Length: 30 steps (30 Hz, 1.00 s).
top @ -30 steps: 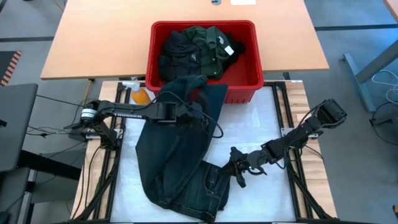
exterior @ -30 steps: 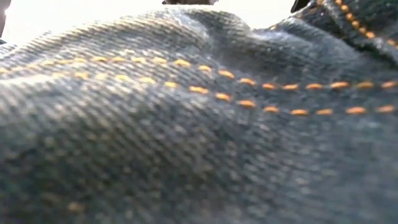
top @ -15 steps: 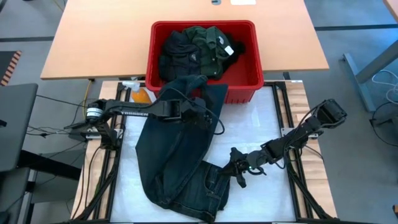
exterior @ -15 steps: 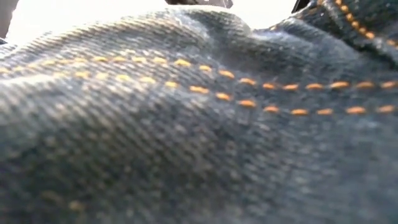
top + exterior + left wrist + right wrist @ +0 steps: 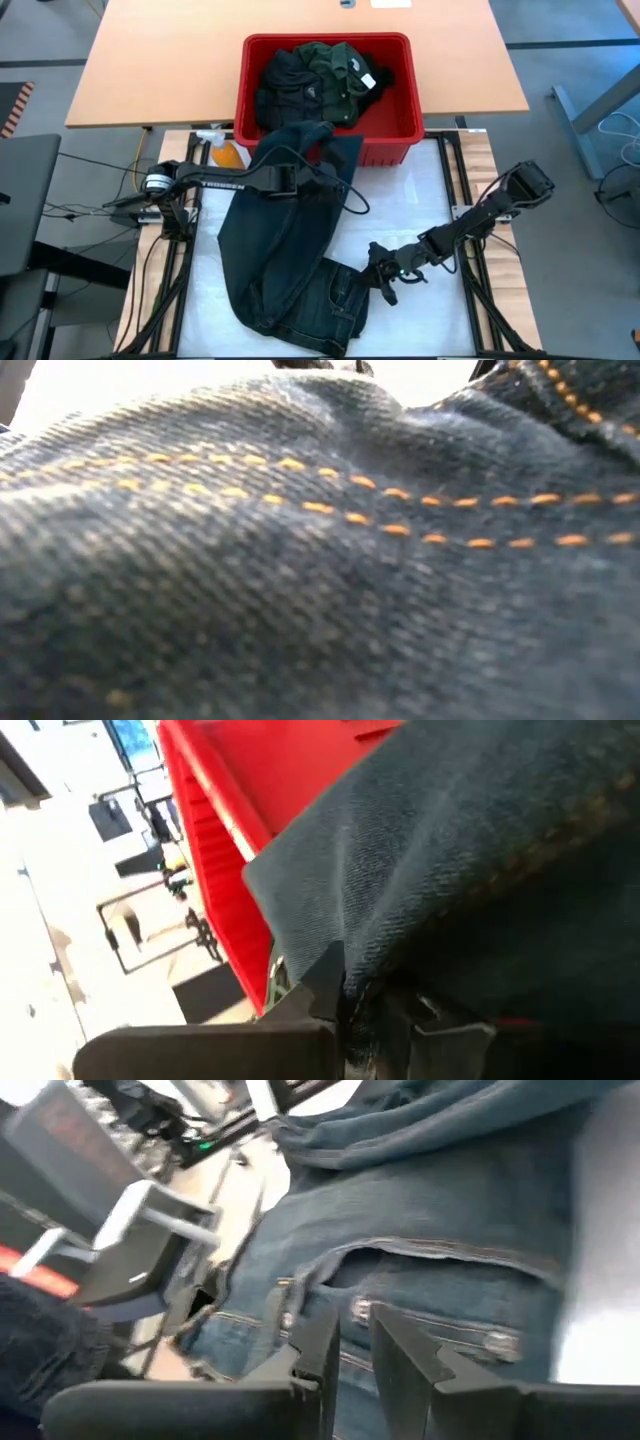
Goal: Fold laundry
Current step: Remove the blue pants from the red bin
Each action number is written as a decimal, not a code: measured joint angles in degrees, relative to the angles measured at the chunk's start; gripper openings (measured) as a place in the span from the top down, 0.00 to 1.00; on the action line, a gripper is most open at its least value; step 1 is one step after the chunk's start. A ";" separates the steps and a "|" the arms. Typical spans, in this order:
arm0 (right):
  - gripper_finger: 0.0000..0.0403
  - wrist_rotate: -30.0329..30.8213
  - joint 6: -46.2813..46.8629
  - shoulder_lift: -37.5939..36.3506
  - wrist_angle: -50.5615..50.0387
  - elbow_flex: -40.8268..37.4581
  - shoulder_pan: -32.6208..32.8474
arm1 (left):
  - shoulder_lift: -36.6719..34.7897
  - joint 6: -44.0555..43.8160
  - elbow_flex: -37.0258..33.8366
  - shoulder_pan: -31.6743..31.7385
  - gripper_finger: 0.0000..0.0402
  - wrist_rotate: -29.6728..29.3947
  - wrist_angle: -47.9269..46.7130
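The left claw [image 5: 325,172] sits at the far end of the jeans [image 5: 285,250], beside the near wall of the red basket [image 5: 405,120], and its fingers are pressed together on the denim of the leg, as the left wrist view shows. The jeans lie spread on the white worktop [image 5: 420,210], the leg end draped against the basket and the waist lying near the front edge. The other garments [image 5: 320,75], black and dark green, are heaped in the basket.

To the right, the right claw [image 5: 378,272] is at the waistband, beside the riveted front pocket; its fingers stand a little apart, and I cannot tell whether any cloth is between them.

The step in hand looks like pulling the jeans flat before folding. To do it well, the left claw should lift the leg end only enough to clear the basket wall, then draw it away from the waist while the right claw anchors the waistband, so that the wrinkles come out without dragging the whole garment.
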 joint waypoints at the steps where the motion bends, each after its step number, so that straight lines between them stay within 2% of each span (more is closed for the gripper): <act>1: 0.79 -0.86 0.02 1.09 0.91 -0.02 -0.02 | -0.02 -0.02 0.53 -0.32 0.99 -1.06 -0.91; 6: 0.84 -2.86 1.01 7.45 3.44 2.26 -0.34 | -3.77 -4.61 1.06 -1.91 1.00 -5.42 -8.16; 11: 0.92 -4.09 -2.26 10.90 4.54 5.33 -1.98 | -10.82 -17.92 1.11 -3.19 1.00 -8.69 -23.12; 14: 0.97 -4.16 -3.92 12.08 -1.48 6.88 -3.02 | -15.28 -27.32 1.14 -4.77 1.00 -9.60 -31.50; 17: 0.97 -4.14 -3.77 13.27 -11.78 9.17 -3.98 | -18.86 -35.39 1.14 -7.42 1.00 -11.27 -39.58; 22: 0.96 -4.16 -3.03 12.98 -34.59 13.87 -4.14 | -23.22 -52.48 1.14 -13.14 1.00 -12.80 -54.13; 26: 0.96 -4.41 -2.67 7.78 -53.23 15.06 -2.69 | -24.23 -66.54 1.15 -18.08 1.00 -12.87 -63.39; 30: 0.96 -3.94 -0.90 -0.35 -70.18 14.53 -1.41 | -23.95 -76.67 1.11 -22.66 1.00 -12.56 -69.59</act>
